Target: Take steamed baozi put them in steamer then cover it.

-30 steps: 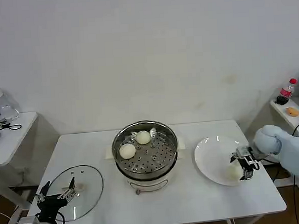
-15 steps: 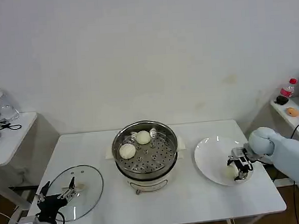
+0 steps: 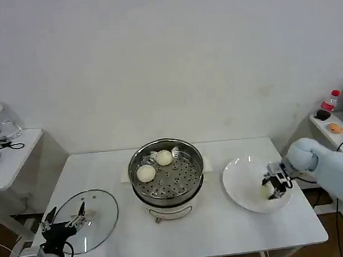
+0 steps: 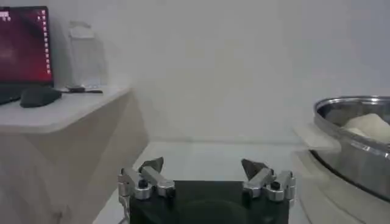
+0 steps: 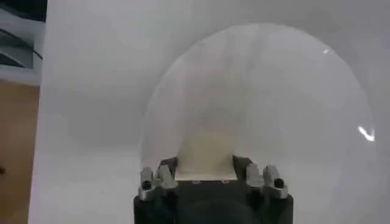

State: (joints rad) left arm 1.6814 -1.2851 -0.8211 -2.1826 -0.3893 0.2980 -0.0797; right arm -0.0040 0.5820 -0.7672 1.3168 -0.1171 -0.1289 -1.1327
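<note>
White table (image 3: 224, 230), right gripper (image 5: 206, 163) jaws clamping baozi (image 5: 207, 153) over plate (image 3: 242, 185), left gripper (image 4: 204, 170) jaws wide

The steamer (image 3: 167, 176) stands at the middle of the table (image 3: 224, 230), with two steamed baozi (image 3: 146, 173) on its tray, toward the rear left. The cover (image 3: 87, 219) lies flat on the table to the steamer's left, near the front edge. The left tool (image 3: 65, 224) hangs over the cover's near rim. A plate (image 3: 242, 182) sits to the steamer's right. Over the plate's right part the right tool (image 3: 273, 187) holds a third baozi (image 5: 208, 155) between its fingers.
</note>
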